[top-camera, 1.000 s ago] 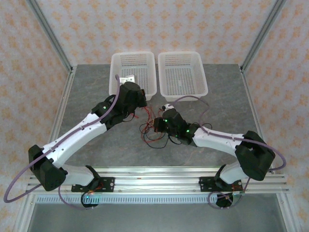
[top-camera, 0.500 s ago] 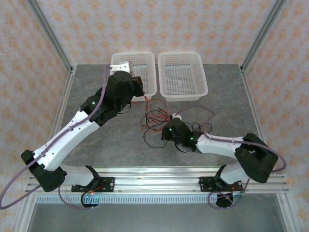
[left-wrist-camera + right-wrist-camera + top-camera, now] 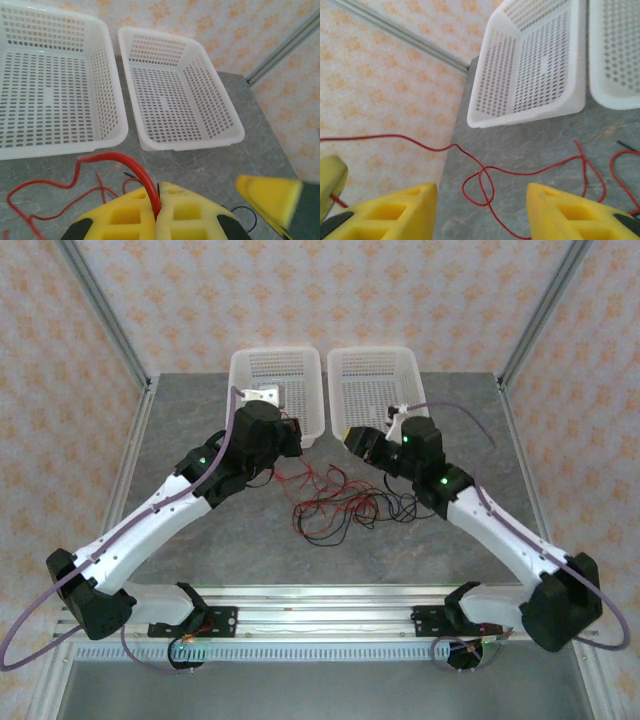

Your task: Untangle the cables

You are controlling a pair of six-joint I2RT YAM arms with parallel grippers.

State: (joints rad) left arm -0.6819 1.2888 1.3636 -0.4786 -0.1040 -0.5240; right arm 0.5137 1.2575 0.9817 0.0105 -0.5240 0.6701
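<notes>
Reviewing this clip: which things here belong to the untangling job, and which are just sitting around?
Part of the job:
- red cable, pinched in the shut left gripper
- tangle of red and black cables on the grey table
- right gripper, open, nothing held

Just lying about:
- left white basket
- right white basket

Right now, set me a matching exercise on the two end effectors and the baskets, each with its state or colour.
Things:
1 left end effector
2 right end effector
3 baskets

States:
a white
b open
c shut on red cable

Pairs: 1-c, 2-b, 3-a
</notes>
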